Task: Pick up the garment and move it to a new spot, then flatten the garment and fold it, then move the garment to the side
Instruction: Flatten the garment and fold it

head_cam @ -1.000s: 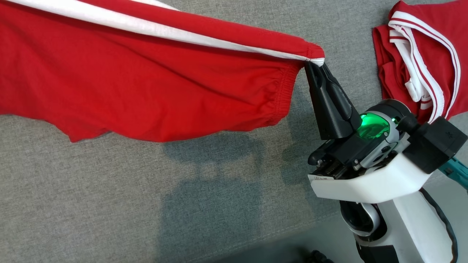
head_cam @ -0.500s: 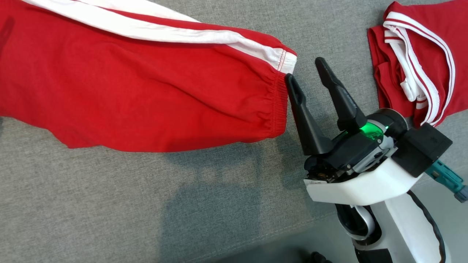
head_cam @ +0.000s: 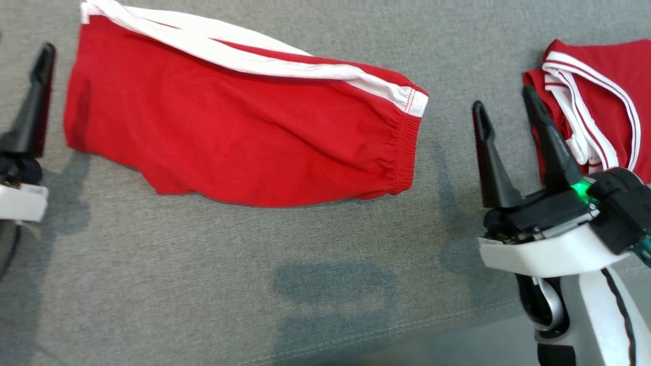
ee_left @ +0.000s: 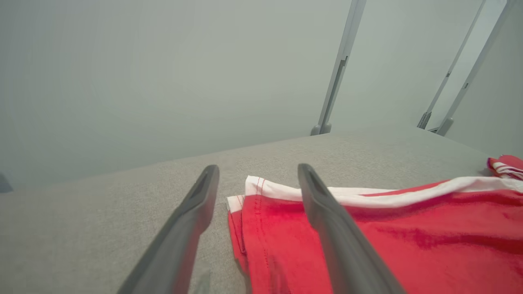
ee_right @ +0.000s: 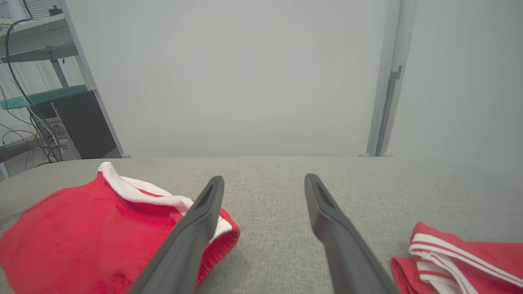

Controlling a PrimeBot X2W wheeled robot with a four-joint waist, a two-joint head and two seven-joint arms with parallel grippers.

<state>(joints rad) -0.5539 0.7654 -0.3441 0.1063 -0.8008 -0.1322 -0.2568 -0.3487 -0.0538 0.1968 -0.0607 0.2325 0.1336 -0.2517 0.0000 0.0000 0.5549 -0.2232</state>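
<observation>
The garment (head_cam: 244, 137) is a pair of red shorts with a white side stripe and an elastic waistband, lying spread on the grey fabric surface (head_cam: 203, 284). My right gripper (head_cam: 503, 101) stands open just right of the waistband, apart from it, with nothing between its fingers. In the right wrist view the garment (ee_right: 81, 228) lies left of the open right gripper (ee_right: 263, 178). My left gripper (ee_left: 257, 168) is open just left of the garment, holding nothing. One of its fingers (head_cam: 35, 101) shows at the head view's left edge.
A second red garment with white trim (head_cam: 605, 86) lies folded at the far right, close behind my right gripper's fingers. The surface's front seam and edge (head_cam: 386, 330) run along the bottom. A shelf with cables (ee_right: 36, 102) stands beyond the surface.
Both grippers have opened and let go of the garment, which now lies flat. My right gripper has drawn back to the right of the waistband. The head camera has shifted.
</observation>
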